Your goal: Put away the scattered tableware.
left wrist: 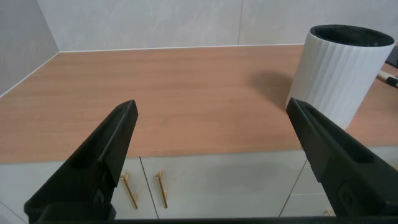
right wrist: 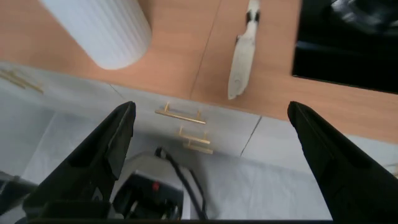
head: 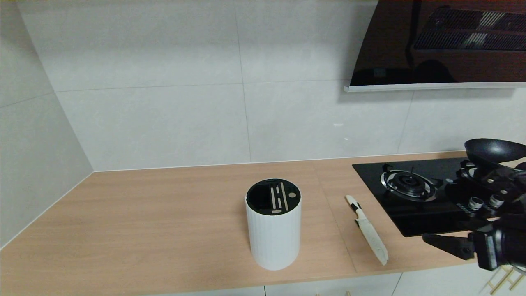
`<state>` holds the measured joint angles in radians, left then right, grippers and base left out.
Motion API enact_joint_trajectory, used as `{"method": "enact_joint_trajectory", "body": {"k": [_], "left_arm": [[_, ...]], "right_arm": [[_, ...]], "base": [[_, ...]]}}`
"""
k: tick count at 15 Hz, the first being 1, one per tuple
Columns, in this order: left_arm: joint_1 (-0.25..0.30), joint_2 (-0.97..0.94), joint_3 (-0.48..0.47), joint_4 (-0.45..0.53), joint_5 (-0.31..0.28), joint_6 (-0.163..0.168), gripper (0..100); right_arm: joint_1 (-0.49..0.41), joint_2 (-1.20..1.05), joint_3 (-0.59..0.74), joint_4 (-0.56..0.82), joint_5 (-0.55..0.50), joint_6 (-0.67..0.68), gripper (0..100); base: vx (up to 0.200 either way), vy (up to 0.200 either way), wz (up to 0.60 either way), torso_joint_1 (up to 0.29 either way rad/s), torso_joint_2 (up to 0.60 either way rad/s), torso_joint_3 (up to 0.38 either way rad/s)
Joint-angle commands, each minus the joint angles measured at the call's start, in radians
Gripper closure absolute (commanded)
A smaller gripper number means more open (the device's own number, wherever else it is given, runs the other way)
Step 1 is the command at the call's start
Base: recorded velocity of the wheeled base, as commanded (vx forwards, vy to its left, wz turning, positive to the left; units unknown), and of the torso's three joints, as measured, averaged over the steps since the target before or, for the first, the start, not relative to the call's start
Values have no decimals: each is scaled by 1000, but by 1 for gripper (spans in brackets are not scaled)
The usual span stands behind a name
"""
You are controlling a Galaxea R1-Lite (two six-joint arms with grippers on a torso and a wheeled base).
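With jaws spread and empty, the right gripper (right wrist: 210, 112) hangs off the front edge of the counter (head: 164, 213), the white knife (right wrist: 239, 62) lying ahead of it (blade tip nearest), the ribbed holder (right wrist: 99, 31) farther to its left, ahead-right of the equally spread left gripper (left wrist: 210, 106).

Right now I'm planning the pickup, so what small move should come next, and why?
Probably ease the right gripper forward over the knife: its jaws stand open short of the counter edge, and the knife lies flat beside the holder.
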<state>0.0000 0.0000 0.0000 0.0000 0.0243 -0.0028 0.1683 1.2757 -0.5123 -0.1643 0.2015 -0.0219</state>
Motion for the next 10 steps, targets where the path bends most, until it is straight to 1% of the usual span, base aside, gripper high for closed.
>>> {"method": "enact_joint_trajectory", "body": {"k": [1,4,6,8,10], "left_arm": [[0,0,0,0,0,0,0],[0,0,0,0,0,0,0],[0,0,0,0,0,0,0],[0,0,0,0,0,0,0],[0,0,0,0,0,0,0]], "right_arm": [[34,313,-98,-84,-19,-3,0],[50,467,-173,-155,-36,-1,0],[56,583,-222,-192,-90,-3,0],[54,694,-270,-258,-99,-3,0],[53,795,-339,-278,-109,-1,0]], "base": [[0,0,0,0,0,0],[0,0,0,0,0,0],[0,0,0,0,0,0],[0,0,0,0,0,0],[0,0,0,0,0,0]]}}
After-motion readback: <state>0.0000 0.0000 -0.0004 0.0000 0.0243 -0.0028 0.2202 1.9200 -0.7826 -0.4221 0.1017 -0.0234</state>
